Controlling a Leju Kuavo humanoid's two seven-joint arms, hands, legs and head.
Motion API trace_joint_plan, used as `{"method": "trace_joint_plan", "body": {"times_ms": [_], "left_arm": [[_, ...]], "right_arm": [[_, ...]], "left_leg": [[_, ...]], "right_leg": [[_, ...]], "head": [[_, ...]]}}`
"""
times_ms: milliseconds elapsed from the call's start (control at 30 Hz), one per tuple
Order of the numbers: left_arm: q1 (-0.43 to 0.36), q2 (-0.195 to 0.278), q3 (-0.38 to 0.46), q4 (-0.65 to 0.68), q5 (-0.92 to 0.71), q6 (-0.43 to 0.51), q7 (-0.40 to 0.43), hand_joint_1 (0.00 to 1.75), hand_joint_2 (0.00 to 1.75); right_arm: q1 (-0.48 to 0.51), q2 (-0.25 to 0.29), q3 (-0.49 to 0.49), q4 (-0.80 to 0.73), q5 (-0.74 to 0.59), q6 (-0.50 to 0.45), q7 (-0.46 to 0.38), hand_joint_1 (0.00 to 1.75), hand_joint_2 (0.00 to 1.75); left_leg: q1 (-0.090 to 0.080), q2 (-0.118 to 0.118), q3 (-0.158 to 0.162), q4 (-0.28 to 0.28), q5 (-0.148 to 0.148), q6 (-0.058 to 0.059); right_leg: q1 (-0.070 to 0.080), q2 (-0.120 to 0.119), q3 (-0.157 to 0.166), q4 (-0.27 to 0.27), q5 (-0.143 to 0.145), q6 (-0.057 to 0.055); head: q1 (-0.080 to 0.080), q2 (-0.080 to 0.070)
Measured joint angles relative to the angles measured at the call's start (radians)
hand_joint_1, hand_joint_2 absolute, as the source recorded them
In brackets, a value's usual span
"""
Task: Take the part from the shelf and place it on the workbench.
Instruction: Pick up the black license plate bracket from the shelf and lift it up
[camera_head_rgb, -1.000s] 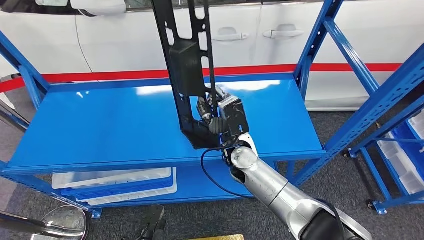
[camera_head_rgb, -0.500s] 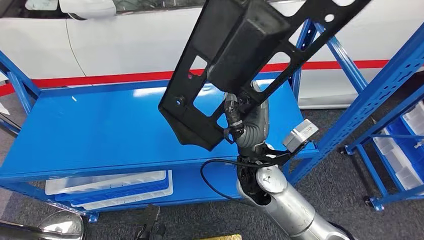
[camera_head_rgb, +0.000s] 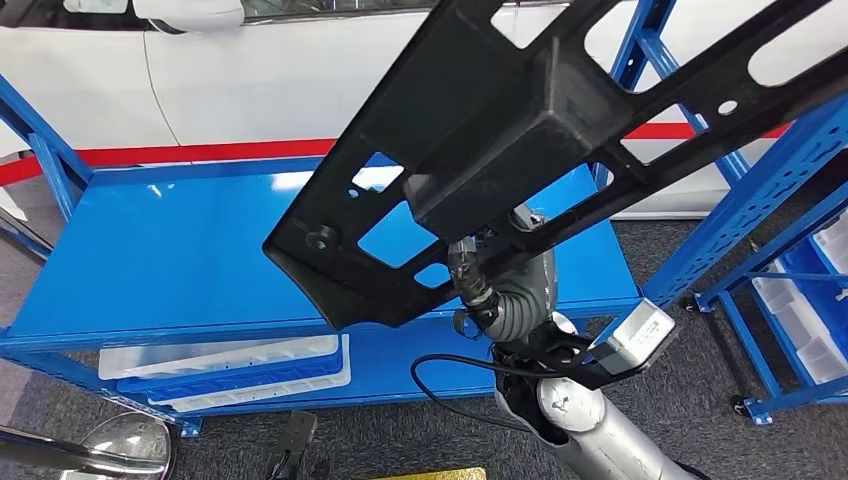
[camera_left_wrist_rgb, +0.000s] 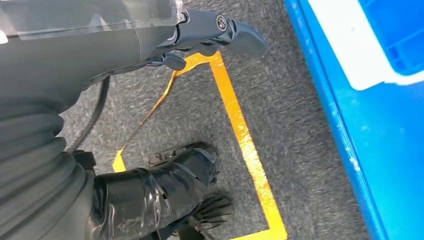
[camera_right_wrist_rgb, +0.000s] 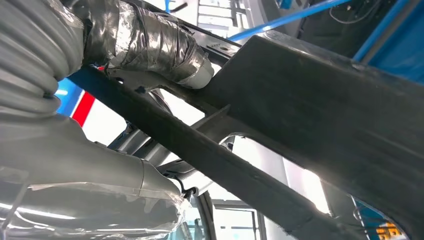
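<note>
Left hand (camera_left_wrist_rgb: 210, 35) hanging low beside the body, over grey carpet and yellow floor tape (camera_left_wrist_rgb: 240, 130); fingers loosely curled, nothing held, so of no use for now.

Blue shelf (camera_head_rgb: 150, 270) ahead, glossy top bare across its left and middle; white and blue bins (camera_head_rgb: 230, 365) on the lower level under the left end. White car (camera_head_rgb: 250, 80) behind, past the far edge.

Black part (camera_head_rgb: 500, 150), long, flat and full of cut-outs, carried high above the shelf's right half, tilted so one end points down toward the front edge and the other rises off past the top right corner of the head view. Well clear of the shelf top, touching nothing but the hand.

Right hand (camera_head_rgb: 480, 270) gripping the part from beneath near its lower end, fingers wrapped through a cut-out around a rib; thumb (camera_right_wrist_rgb: 155, 45) pressed against the rib in the right wrist view. Grip looks firm but far off-centre, so the long free end likely wants to swing.

Best done slowly: level the part first, carry it away from the shelf to the workbench, lower the near end to touch, then lay the rest down flat. Worth watching the blue upright (camera_head_rgb: 640, 70) at the right end, close to the raised half. Release only once the whole part rests on the workbench.
</note>
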Motion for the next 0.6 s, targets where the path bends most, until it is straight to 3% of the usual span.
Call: {"method": "trace_joint_plan", "body": {"times_ms": [100,167,233,300,333,400,467,567,600], "left_arm": [[0.004,0.002,0.001,0.0,0.0,-0.004,0.001,0.0,1.75],[0.006,0.003,0.001,0.0,-0.001,-0.007,0.005,0.0,1.75],[0.007,0.004,0.002,0.0,-0.001,-0.011,0.008,0.0,1.75],[0.009,0.004,0.007,0.0,0.002,-0.014,0.008,0.0,1.75],[0.01,0.005,0.01,0.0,0.005,-0.015,0.008,0.0,1.75],[0.01,0.006,0.017,0.0,0.008,-0.017,0.007,0.0,1.75],[0.008,0.008,0.021,0.0,0.01,-0.02,0.006,0.0,1.75],[0.011,0.009,0.027,0.0,0.015,-0.023,0.006,0.0,1.75],[0.013,0.01,0.028,0.0,0.016,-0.023,0.007,0.0,1.75]], "right_arm": [[0.004,-0.002,0.012,-0.019,0.037,-0.023,0.033,1.75,1.75],[0.004,-0.002,0.019,-0.029,0.054,-0.039,0.051,1.75,1.75],[0.009,-0.002,0.027,-0.036,0.062,-0.052,0.057,1.75,1.75],[0.018,-0.002,0.031,-0.038,0.064,-0.061,0.058,1.75,1.75],[0.022,-0.003,0.033,-0.038,0.065,-0.065,0.057,1.75,1.75],[0.028,-0.003,0.036,-0.039,0.065,-0.07,0.057,1.75,1.75],[0.033,-0.003,0.038,-0.042,0.065,-0.076,0.056,1.75,1.75],[0.042,-0.004,0.041,-0.044,0.064,-0.081,0.053,1.75,1.75],[0.045,-0.004,0.042,-0.044,0.063,-0.082,0.052,1.75,1.75]], "left_leg": [[0.002,0.001,-0.011,0.009,-0.005,-0.014],[0.006,0.003,-0.034,0.07,-0.063,-0.024],[0.009,0.005,-0.07,0.185,-0.145,-0.031],[0.009,0.005,-0.073,0.246,-0.179,-0.032],[0.009,0.005,-0.048,0.226,-0.172,-0.029],[0.006,0.005,0.045,0.096,-0.137,-0.016],[-0.001,0.005,0.108,-0.008,-0.111,-0.003],[-0.006,0.005,0.107,-0.033,-0.079,0.01],[-0.004,0.006,0.104,-0.043,-0.063,0.014]], "right_leg": [[0.002,0.0,-0.011,-0.002,0.016,-0.025],[-0.001,-0.004,-0.022,-0.005,0.028,-0.039],[0.001,-0.007,-0.038,-0.005,0.041,-0.046],[0.004,-0.01,-0.058,-0.005,0.057,-0.046],[0.005,-0.011,-0.068,-0.005,0.065,-0.046],[0.007,-0.011,-0.086,-0.005,0.084,-0.043],[0.008,-0.012,-0.093,-0.011,0.102,-0.033],[0.005,-0.014,-0.092,-0.031,0.13,-0.013],[0.006,-0.014,-0.094,-0.033,0.125,-0.008]], "head": [[0.0,0.0],[-0.005,0.0],[-0.01,0.0],[-0.01,0.0],[-0.01,0.0],[-0.01,0.0],[-0.009,0.0],[-0.007,0.0],[-0.007,0.0]]}}
